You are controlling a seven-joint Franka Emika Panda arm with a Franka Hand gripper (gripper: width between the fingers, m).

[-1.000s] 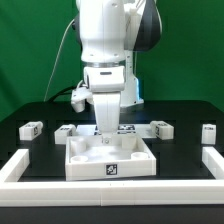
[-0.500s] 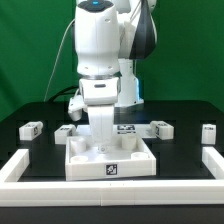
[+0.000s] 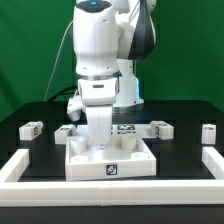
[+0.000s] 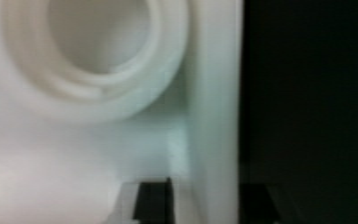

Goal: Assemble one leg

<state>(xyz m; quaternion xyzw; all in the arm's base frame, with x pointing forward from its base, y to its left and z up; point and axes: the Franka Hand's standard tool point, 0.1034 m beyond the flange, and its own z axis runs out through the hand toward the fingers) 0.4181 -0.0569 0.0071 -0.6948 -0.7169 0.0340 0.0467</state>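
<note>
Exterior view, hand (image 3: 100, 134) low over tray (image 3: 85, 166)

Black table (image 3: 185, 148). White tray-shaped piece (image 3: 85, 160) sits near centre. Far row, from the exterior view's left: outer left leg (image 3: 30, 128), inner left leg (image 3: 65, 131), marker board (image 3: 128, 130), inner right leg (image 3: 160, 127), outer right leg (image 3: 208, 132). White border rail (image 3: 20, 166) runs along the left, right and near edges.

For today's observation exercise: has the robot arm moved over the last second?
Yes: the arm shifted toward the exterior view's left, judged against the white tray.
</note>
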